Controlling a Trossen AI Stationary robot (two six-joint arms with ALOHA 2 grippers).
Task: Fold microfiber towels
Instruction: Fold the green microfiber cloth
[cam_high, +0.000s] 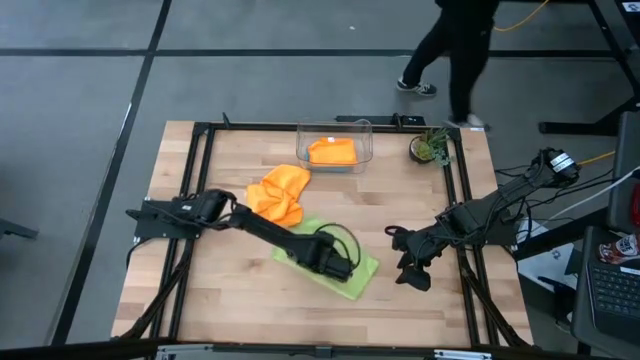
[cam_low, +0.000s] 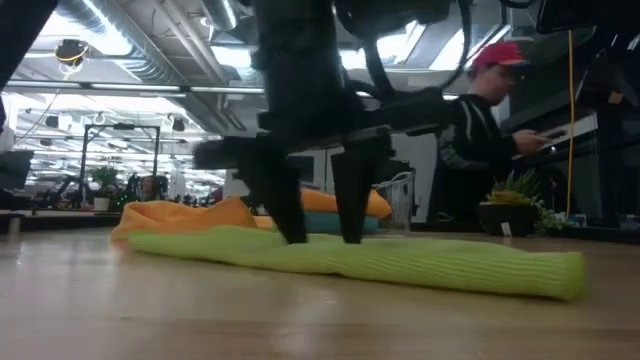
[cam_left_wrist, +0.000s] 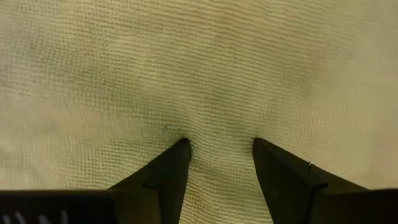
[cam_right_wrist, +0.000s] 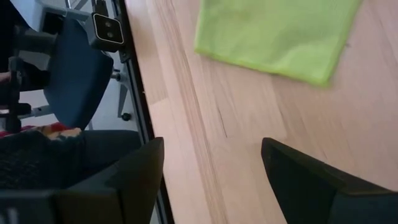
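Counting cloths: one lime green microfiber towel, two orange ones (one crumpled just beyond the green, one folded inside the clear plastic bin). Left gripper presses parted fingers onto the green towel; right gripper hovers open beside it. No writing legible.

My high camera looked down at a slant on the whole tabletop. The low one sat at its surface, facing the room. Both wrist cameras pointed down, the left nearly touching the green towel, which all four views shared.
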